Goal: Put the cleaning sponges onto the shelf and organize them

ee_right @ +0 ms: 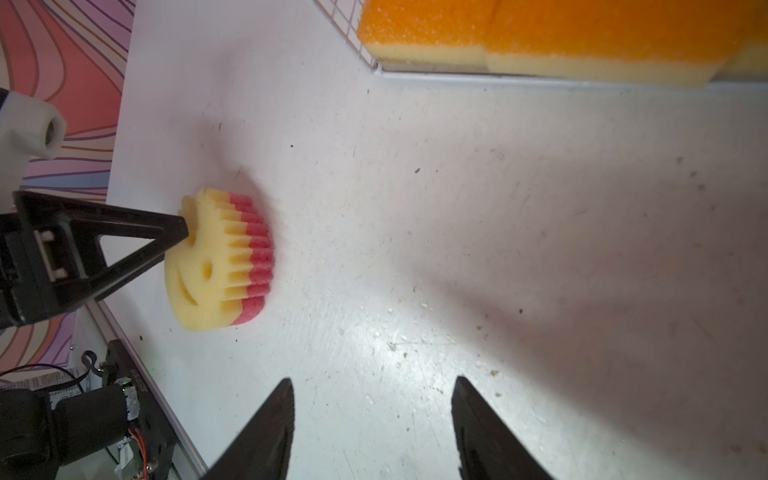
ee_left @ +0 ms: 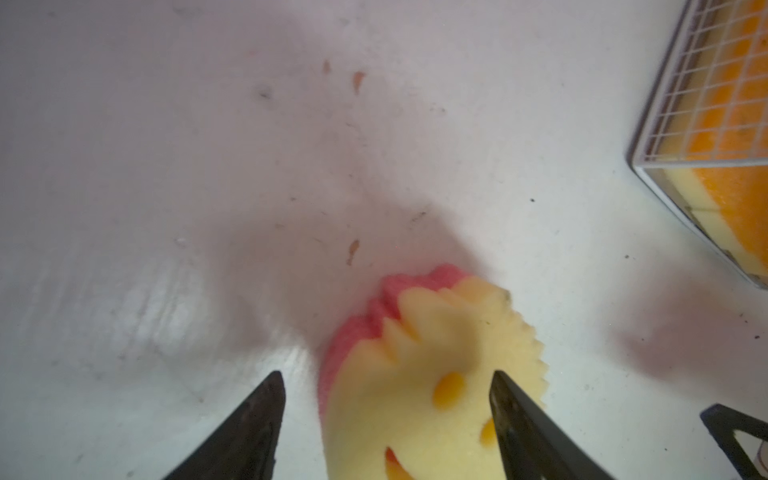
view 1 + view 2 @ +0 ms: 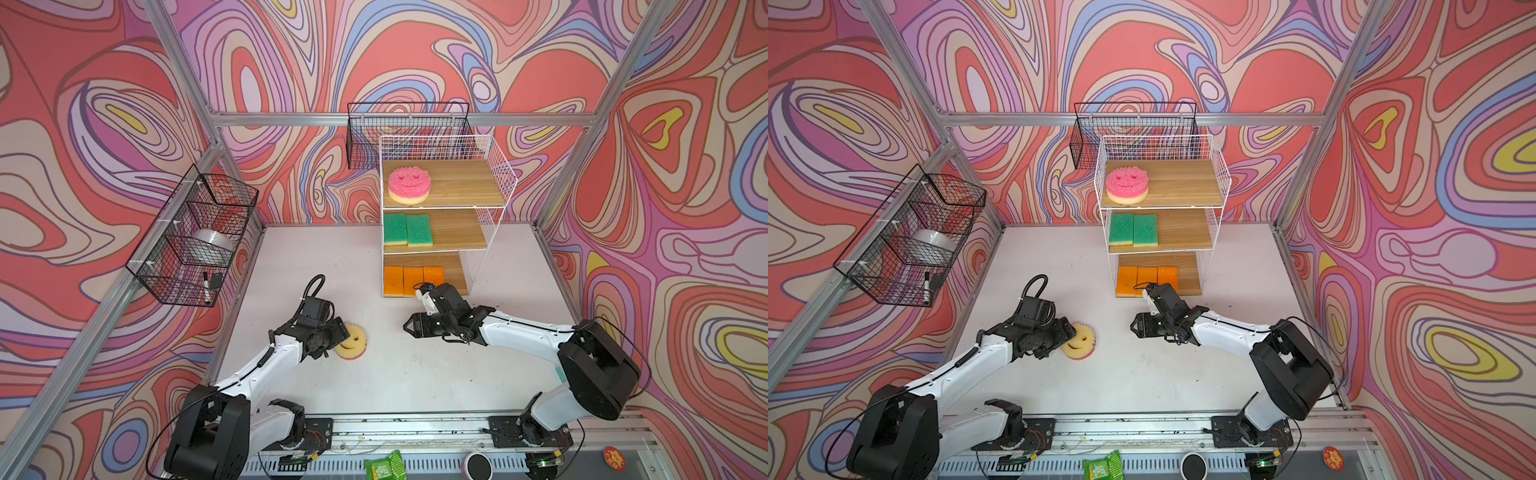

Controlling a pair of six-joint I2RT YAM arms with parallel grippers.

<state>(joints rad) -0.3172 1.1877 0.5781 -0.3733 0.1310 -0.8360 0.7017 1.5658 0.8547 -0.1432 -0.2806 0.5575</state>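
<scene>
Risk: round smiley sponge (image 3: 354, 343) could be shoved sideways or tipped if jaws are closed off-centre, since one finger (image 1: 160, 222) is seen pressing on yellow face, not at rim. Soft foam could be squashed and slipped out on lift. Wire of shelf (image 3: 505, 174) could be snagged at bottom tier, beside orange sponges.

Sponge located on table (image 3: 415, 374), near-left of shelf, yellow face up.

Pose: left gripper (image 2: 388, 386) set low over sponge, jaws partly apart, nothing gripped. right gripper (image 3: 409, 327) held low near bottom tier, pointed left, jaws apart, empty.
</scene>
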